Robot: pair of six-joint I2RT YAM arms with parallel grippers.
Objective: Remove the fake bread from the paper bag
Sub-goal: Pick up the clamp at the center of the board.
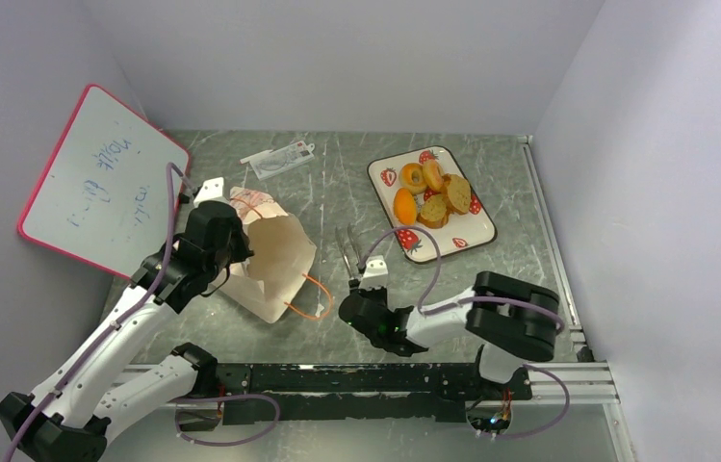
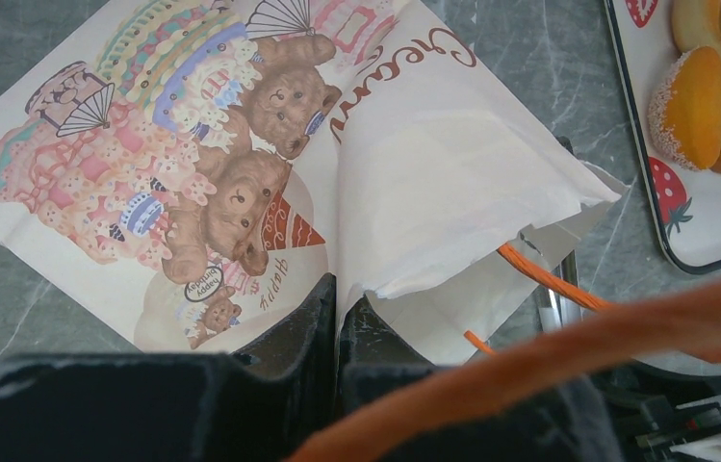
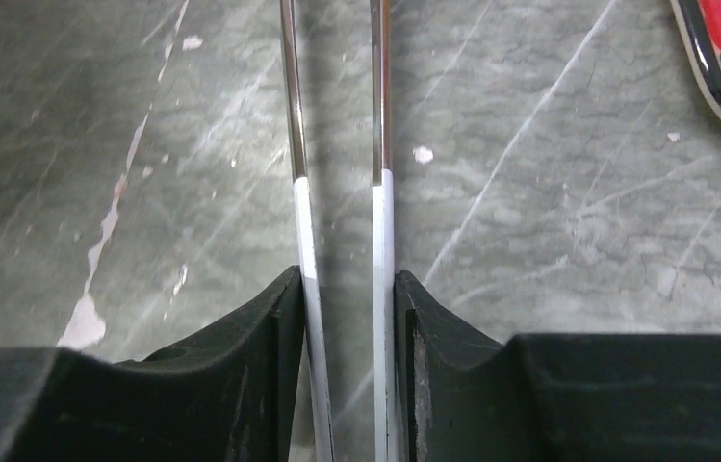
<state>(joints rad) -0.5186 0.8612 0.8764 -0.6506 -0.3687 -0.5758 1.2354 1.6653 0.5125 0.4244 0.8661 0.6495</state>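
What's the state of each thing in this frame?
paper bag: lying down, crumpled, one edge pinched.
left claw: shut on the bag's edge.
tongs: arms apart, nothing between the tips.
right claw: closed on the tongs' arms.
tray: lying flat, loaded.
fake bread: piled on the tray, outside the bag.

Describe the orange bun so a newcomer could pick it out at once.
Find the white strawberry-printed tray at the table's back, right of centre. On its left side, nearest the paper bag, lies the orange bun: solid bright orange, unlike the ring bagels and brown pieces beside it.
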